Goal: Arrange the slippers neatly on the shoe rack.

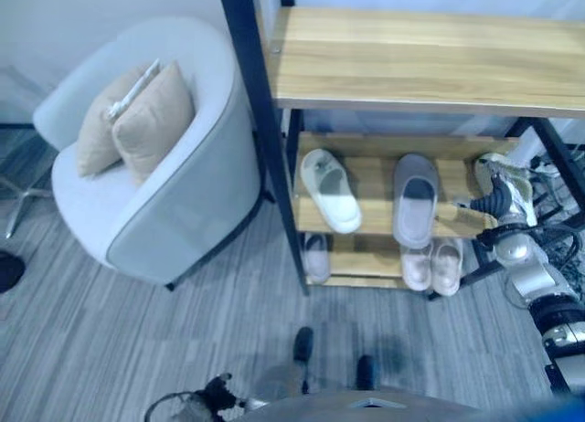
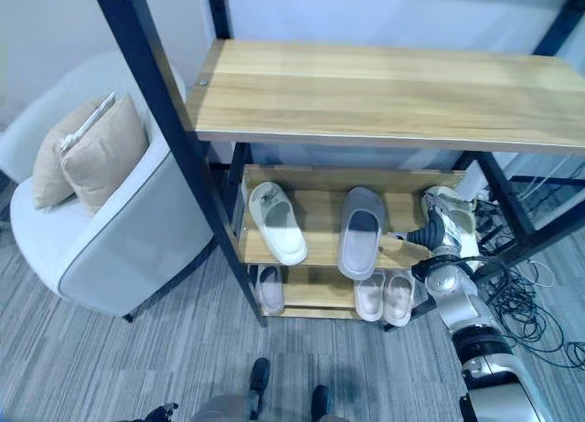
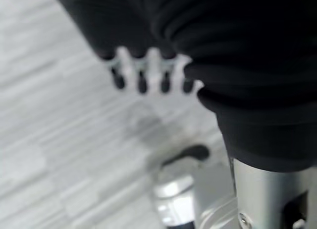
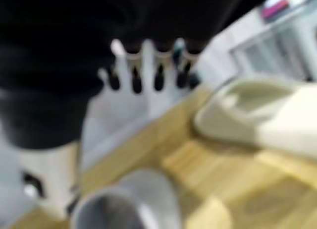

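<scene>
The shoe rack (image 2: 384, 84) stands right next to a light armchair (image 1: 183, 194) w/ two beige cushions (image 1: 137, 121). On the middle shelf (image 2: 320, 216) lie a white slipper (image 2: 277, 222) at the left and a grey slipper (image 2: 361, 231) approx. in the centre, both w/ the heel toward the front edge, apart from each other. A third, cream-white slipper (image 2: 450, 207) is at the right end of this shelf, just beside the right hand (image 2: 437, 230); if hand and slipper touch, I cannot tell. In the right wrist view the fingers (image 4: 134, 80) of this hand are straight and hold nothing, above the wood of the shelf, the cream slipper near them. On the bottom shelf (image 2: 315, 290) are one small pale slipper (image 2: 270, 288) at the left and a pink pair (image 2: 384, 297) side by side at the right. The left hand (image 3: 148, 73) hangs over the grey floor (image 3: 54, 140), fingers straight, nothing in it.
</scene>
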You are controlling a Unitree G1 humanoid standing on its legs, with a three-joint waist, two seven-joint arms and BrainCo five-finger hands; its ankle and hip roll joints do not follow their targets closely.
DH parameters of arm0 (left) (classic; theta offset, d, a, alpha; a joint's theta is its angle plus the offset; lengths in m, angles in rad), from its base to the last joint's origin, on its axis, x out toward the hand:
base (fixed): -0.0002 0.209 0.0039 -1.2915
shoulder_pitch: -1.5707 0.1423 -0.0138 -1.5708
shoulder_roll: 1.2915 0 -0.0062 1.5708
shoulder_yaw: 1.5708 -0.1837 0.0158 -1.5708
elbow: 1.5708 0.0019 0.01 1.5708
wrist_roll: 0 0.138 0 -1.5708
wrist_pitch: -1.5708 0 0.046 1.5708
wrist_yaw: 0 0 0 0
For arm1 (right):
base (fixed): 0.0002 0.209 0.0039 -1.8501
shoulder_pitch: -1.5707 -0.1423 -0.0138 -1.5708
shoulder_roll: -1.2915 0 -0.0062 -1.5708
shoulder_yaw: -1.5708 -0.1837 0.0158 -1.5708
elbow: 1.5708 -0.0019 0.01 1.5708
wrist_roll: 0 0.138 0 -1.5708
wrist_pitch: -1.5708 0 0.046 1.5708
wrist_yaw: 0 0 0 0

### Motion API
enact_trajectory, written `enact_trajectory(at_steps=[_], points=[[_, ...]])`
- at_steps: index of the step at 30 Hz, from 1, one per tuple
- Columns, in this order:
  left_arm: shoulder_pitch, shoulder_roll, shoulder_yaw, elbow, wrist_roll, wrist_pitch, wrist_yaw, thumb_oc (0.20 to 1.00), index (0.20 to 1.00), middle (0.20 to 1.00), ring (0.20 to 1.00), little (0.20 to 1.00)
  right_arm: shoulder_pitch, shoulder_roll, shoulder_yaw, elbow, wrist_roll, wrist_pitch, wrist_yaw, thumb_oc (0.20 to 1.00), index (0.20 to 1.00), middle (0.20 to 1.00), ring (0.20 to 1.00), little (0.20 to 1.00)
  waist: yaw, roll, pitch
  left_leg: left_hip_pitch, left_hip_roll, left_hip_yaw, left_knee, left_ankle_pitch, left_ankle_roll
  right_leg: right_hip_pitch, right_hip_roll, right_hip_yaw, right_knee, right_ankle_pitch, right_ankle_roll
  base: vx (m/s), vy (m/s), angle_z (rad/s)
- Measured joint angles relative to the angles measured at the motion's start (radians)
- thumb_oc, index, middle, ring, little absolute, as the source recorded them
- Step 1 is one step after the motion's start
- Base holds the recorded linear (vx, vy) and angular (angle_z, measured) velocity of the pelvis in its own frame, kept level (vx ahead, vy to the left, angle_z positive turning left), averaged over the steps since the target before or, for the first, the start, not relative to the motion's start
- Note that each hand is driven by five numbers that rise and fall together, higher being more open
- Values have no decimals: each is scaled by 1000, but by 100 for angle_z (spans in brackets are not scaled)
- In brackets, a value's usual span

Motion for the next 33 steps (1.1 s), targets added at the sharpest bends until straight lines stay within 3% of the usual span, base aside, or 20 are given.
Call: enact_trajectory(at_steps=[4,7,9,16,17,18,19,33], points=[[-14,-18,-20,2,-1,0,17,1000,1000,1000,1000,1000,-67,34,2,65,25,2,-9,1000,1000,1000,1000,1000,3,-15,60,-11,-2,-1,4,6,-6,-13,-1,1,0,5,1,-17,9,1],[-20,-22,-34,2,-2,0,19,1000,1000,1000,1000,1000,-94,55,6,122,69,1,-17,1000,1000,1000,1000,1000,10,-22,68,-33,-3,-3,4,10,-6,-33,-3,1,0,6,2,0,0,0],[-41,-21,-40,4,-15,0,20,1000,1000,1000,1000,1000,-166,82,16,247,160,1,-18,1000,1000,1000,1000,1000,14,-14,87,-44,-6,-5,4,14,-4,-42,-5,-4,0,9,2,5,31,7],[-45,-20,-40,1,-18,-6,35,1000,1000,1000,1000,1000,-215,82,22,338,274,-16,-16,1000,1000,1000,1000,1000,20,-5,95,-49,-7,-27,4,13,-3,-40,-3,-22,0,4,0,22,14,8],[-45,-21,-40,2,-19,-11,37,1000,1000,1000,1000,1000,-231,78,21,354,287,-14,-18,922,922,922,922,922,20,-4,96,-53,-7,-29,4,14,-3,-42,-2,-26,0,1,2,12,12,7],[-45,-21,-40,2,-19,-13,38,1000,1000,1000,1000,1000,-234,77,20,352,295,-15,-18,922,922,922,922,922,18,-3,98,-54,-6,-30,4,14,-4,-42,-1,-28,0,1,2,6,20,7],[-45,-21,-40,1,-19,-15,38,1000,1000,1000,1000,1000,-234,77,19,351,299,-19,-19,200,200,200,200,200,19,-3,98,-54,-6,-31,4,14,-4,-42,-1,-29,0,1,2,-5,13,6],[-52,-22,-40,1,-19,-20,39,1000,1000,1000,1000,1000,-216,81,-8,321,313,-43,-70,200,200,200,200,200,38,-16,110,-88,-4,-69,5,24,-16,-60,7,-70,0,-2,-1,-4,8,8]])
